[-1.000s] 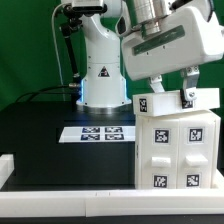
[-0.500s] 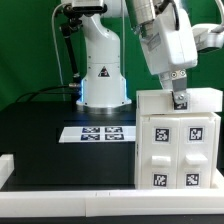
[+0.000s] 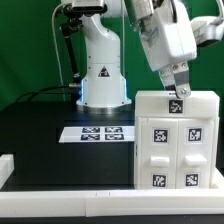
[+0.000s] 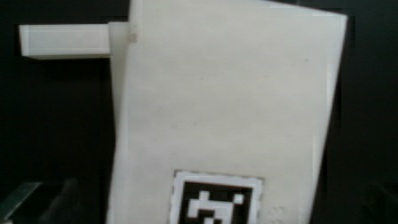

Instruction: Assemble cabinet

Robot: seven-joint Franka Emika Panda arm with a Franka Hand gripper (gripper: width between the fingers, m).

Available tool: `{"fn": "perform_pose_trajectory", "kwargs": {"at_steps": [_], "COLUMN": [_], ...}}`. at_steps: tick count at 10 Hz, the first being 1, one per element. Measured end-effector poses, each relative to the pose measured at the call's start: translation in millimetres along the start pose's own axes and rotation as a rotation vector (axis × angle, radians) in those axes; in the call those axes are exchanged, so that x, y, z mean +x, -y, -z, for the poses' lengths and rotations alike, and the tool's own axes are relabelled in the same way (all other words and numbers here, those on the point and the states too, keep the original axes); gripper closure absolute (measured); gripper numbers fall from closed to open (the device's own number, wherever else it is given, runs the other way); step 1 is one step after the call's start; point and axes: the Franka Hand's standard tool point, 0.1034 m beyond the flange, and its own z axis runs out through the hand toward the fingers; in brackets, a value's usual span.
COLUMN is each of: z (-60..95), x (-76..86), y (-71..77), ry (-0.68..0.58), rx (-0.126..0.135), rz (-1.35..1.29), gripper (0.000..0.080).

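The cabinet is a large white box at the exterior view's right, with several black-and-white tags on its front blocks. My gripper comes down at its top edge, fingers open either side of a small tagged face. In the wrist view a white panel with a tag near my gripper fills the frame, and a small white block sticks out of its far corner. The dark fingers sit at the panel's sides and are wide open.
The marker board lies on the black table to the left of the cabinet in the exterior view. The arm's white base stands behind it. A white rim runs along the table's front edge.
The gripper has turned and risen slightly. The tilted white panel it held above the cabinet now lies level along the cabinet's top.
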Motion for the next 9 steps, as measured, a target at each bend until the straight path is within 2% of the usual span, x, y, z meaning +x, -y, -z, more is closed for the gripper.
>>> {"fn": "perform_pose_trajectory", "kwargs": {"at_steps": [2,4,5,6,9], "z": [11.2,11.0,10.3,10.9,20.4], "x": [-4.5,-5.3,-5.8,-8.8,-20.5], "y": [5.8,5.9,4.8,4.8,13.7], "ry": [0.011,0.014,0.011,0.018,0.079], "rx": [0.021,0.023,0.01,-0.02,-0.087], "rz": [0.002,0.035,0.104,0.232,0.629], "gripper": [0.0001,0.0002,0.0002,0.0002,0.0002]}}
